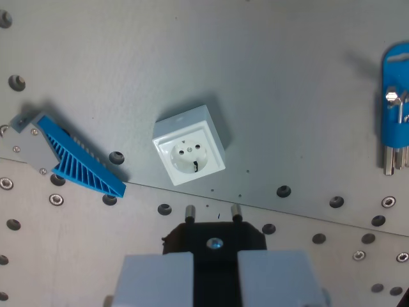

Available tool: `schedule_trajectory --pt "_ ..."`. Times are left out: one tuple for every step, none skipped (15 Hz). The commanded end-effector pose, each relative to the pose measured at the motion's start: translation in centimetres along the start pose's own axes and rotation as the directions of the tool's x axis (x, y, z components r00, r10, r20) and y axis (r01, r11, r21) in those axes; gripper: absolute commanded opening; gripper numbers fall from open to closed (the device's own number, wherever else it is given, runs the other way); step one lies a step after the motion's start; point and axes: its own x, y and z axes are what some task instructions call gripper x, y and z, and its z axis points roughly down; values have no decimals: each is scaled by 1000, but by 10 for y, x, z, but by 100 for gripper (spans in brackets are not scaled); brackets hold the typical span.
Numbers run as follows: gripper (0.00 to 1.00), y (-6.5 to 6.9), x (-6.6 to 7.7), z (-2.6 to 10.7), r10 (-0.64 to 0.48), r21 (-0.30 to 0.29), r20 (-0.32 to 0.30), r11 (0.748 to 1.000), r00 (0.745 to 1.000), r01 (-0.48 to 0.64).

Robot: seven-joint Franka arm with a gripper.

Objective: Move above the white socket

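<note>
Socket: white socket (pixel 190 154) sits on the grey worktop (pixel 275 96), mid-frame, just above the hand.
Hand: the hand (pixel 213 272) at bottom edge holds a black plug (pixel 214 238), pins toward the socket.

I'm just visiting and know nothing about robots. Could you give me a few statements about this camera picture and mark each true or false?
1. The white socket sits near the picture's middle. True.
2. The gripper holds a black plug with two metal pins. True.
3. The plug is already pushed into the socket. False: they are apart, the pins short of it.
4. The blue ribbed wedge lies at the wrist view's right. False: it lies left; a blue hex key set is right.
</note>
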Motion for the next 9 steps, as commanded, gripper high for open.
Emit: schedule_trajectory --pt "0 0 0 0 0 0 0 1000 1000 0" --pt "0 0 0 0 0 0 0 1000 1000 0" --pt "0 0 0 0 0 0 0 1000 1000 0" --pt "0 0 0 0 -1 0 1 1000 1000 1" --pt "0 0 0 0 -2 1 1 1000 1000 2" --pt "0 0 0 0 -3 1 0 1000 1000 3" --pt "0 0 0 1 -5 1 0 1000 1000 5" --pt "0 0 -1 1 -9 1 0 1000 1000 9" --pt "0 0 -1 2 -13 1 0 1000 1000 13"
